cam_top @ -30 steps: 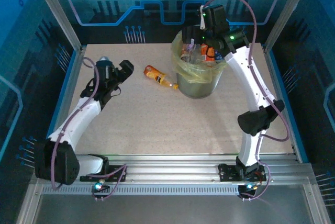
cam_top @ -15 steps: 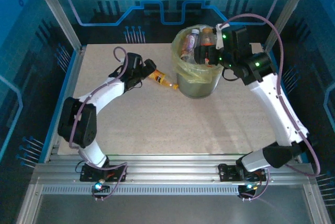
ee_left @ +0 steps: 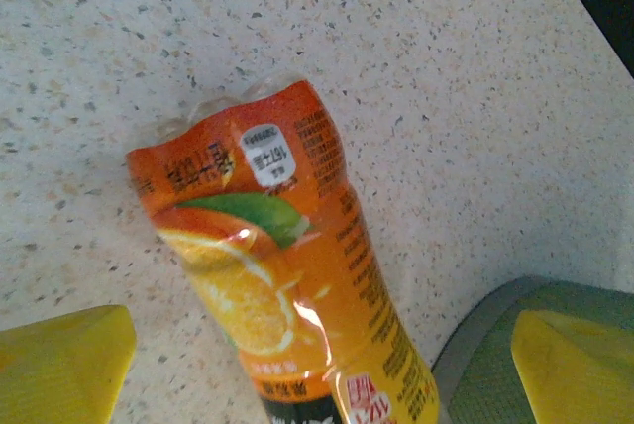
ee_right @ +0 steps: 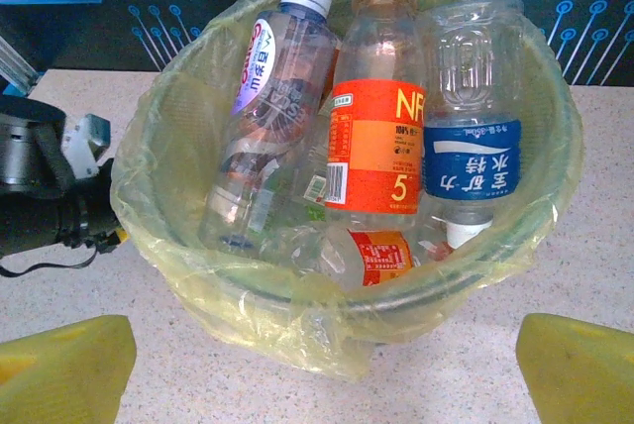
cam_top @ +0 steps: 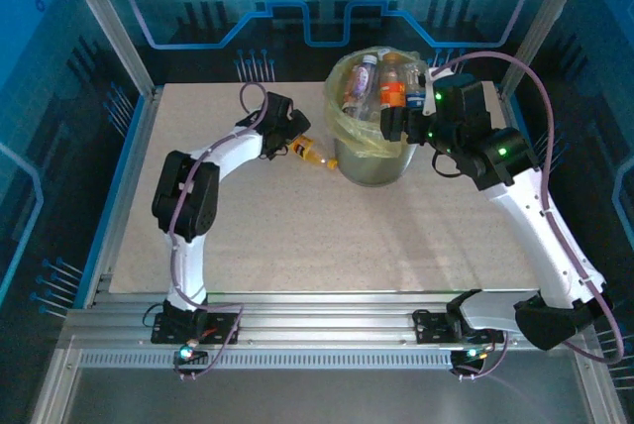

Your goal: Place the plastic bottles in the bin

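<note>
An orange juice bottle [ee_left: 287, 285] lies on the speckled table [cam_top: 297, 226], just left of the bin [cam_top: 374, 168]. My left gripper [ee_left: 317, 374] is open, its yellow fingertips [ee_left: 61, 363] on either side of the bottle [cam_top: 312, 154] and apart from it. The left gripper [cam_top: 287, 142] is over the bottle's end away from the bin. The round grey-green bin [ee_right: 495, 270] with its yellow-green liner holds several bottles, among them an orange-labelled one [ee_right: 381, 137], a blue-labelled one [ee_right: 474, 161] and a clear one [ee_right: 277, 77]. My right gripper [ee_right: 327, 374] is open and empty, hovering at the bin's right rim [cam_top: 396, 127].
The bin's base [ee_left: 495, 355] shows close to the right of the orange bottle. The left arm's wrist [ee_right: 40, 196] shows just left of the bin. Blue enclosure walls and metal posts [cam_top: 119, 38] border the table. Open tabletop lies toward the near edge [cam_top: 327, 256].
The left arm has swung from the table's left side across to the orange bottle. The right gripper has drawn back from above the bin to its right rim.
</note>
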`<state>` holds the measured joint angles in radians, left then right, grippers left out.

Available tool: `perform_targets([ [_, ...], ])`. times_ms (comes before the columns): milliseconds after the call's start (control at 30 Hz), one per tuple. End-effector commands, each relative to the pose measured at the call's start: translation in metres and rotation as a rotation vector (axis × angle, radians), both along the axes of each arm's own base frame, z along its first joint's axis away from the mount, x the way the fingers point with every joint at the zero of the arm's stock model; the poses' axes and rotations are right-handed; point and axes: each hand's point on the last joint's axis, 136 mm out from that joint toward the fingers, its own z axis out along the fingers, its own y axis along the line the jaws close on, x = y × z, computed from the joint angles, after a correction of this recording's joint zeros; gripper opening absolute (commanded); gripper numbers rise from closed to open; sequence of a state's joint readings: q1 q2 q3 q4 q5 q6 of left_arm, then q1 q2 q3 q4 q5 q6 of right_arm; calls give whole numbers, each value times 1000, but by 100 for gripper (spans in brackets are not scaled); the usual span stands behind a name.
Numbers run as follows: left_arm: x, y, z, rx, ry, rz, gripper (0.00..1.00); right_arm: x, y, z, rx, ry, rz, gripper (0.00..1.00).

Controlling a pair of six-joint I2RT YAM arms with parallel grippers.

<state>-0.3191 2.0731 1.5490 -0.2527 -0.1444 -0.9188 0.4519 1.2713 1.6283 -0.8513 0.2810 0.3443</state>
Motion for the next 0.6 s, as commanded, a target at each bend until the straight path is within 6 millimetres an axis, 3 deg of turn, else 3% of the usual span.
perform_targets([
  [0,1,-5,-7,0,44,12,99,-2,2,3,22,-20,-8,100],
  [567,0,-14,-57,-12,152,11,99,-3,2,-2,34,-16,-13,100],
])
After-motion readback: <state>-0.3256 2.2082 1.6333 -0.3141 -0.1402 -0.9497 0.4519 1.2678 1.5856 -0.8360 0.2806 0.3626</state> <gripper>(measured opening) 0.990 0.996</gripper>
